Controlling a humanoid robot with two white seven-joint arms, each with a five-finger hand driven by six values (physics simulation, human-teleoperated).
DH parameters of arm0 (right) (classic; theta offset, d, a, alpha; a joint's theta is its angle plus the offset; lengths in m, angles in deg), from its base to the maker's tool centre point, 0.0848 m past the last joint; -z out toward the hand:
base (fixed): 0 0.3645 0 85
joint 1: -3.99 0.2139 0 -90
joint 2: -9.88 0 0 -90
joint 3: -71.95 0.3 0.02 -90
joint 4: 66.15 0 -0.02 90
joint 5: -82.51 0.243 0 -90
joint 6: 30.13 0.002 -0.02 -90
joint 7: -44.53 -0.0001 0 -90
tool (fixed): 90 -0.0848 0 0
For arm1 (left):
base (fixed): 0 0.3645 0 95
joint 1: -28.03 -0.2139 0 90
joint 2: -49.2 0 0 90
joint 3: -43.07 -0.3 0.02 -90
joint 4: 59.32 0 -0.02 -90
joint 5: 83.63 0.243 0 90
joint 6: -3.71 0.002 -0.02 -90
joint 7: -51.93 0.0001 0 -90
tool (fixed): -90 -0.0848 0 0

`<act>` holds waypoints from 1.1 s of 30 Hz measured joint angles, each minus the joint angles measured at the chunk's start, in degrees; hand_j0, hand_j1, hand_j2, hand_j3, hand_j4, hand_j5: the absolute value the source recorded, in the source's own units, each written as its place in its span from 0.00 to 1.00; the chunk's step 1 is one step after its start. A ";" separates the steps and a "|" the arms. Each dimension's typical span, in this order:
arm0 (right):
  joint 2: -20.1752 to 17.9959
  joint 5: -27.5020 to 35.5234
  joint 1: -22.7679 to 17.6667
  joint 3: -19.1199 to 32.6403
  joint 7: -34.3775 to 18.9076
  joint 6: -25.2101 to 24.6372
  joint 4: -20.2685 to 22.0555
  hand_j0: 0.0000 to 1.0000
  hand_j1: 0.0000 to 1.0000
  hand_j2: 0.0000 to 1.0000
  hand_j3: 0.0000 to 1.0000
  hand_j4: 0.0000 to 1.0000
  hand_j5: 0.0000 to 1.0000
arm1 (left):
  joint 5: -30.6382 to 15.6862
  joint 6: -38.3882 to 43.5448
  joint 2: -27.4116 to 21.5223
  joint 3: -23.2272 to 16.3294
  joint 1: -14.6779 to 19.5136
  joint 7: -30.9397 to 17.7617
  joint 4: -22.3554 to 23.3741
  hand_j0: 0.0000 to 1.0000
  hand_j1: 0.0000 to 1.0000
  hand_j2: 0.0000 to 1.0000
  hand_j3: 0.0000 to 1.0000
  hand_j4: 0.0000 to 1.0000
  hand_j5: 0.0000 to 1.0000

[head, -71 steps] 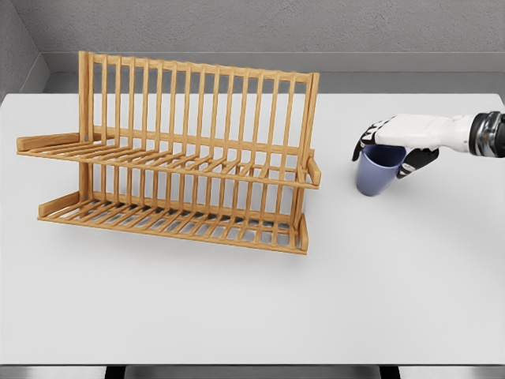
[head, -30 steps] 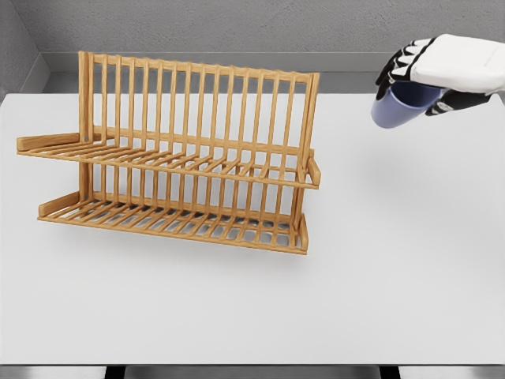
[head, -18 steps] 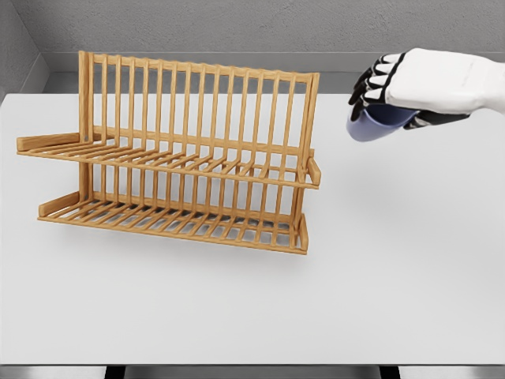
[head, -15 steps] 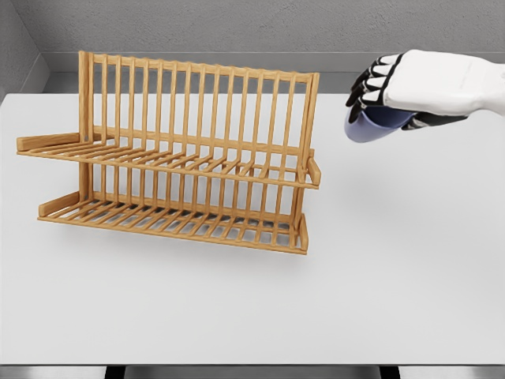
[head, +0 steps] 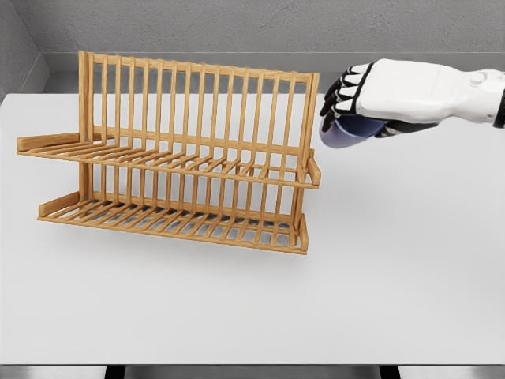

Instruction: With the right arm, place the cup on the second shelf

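My right hand [head: 347, 103] comes in from the right edge, high above the table, with its fingers shut on a blue cup [head: 341, 133]. The cup is tilted, its bottom pointing left and down, and most of it is hidden under the palm. It hangs just right of the top right post of a two-tier wooden dish rack [head: 181, 158]. The rack's upper shelf [head: 173, 162] lies below and to the left of the cup. No left arm shows.
The rack stands on a white table [head: 394, 276], left of the middle. A grey wall runs along the back, and the table's front edge lies at the bottom of the view.
My right hand lifted the cup from the table, then carried it left towards the rack's top right post, tilting it more on the way.
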 measured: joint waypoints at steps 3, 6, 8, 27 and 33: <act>0.59 0.02 0.18 -0.19 0.00 0.06 0.01 0.66 0.66 0.66 0.66 0.66 0.66 | 0.01 0.00 0.00 0.00 0.00 0.00 0.00 1.00 1.00 1.00 1.00 1.00 1.00; 1.56 0.05 0.62 -0.27 0.01 0.31 0.05 0.66 0.66 0.66 0.66 0.66 0.66 | 0.02 0.00 0.00 0.00 0.00 0.00 0.00 1.00 1.00 1.00 1.00 1.00 1.00; 2.34 0.11 0.88 -0.45 -0.01 0.96 0.06 0.66 0.66 0.66 0.66 0.66 0.66 | 0.02 0.00 0.00 0.00 0.00 0.00 0.00 1.00 1.00 1.00 1.00 1.00 1.00; 8.94 0.11 1.58 -4.03 0.00 2.29 0.04 0.66 0.66 0.66 0.66 0.66 0.66 | 0.02 0.00 0.00 0.00 0.00 0.00 0.00 1.00 1.00 1.00 1.00 1.00 1.00; 9.76 0.06 1.05 -5.11 0.13 1.65 -0.01 0.66 0.66 0.66 0.66 0.66 0.66 | 0.01 0.00 0.00 0.00 0.00 0.00 0.00 1.00 1.00 1.00 1.00 1.00 1.00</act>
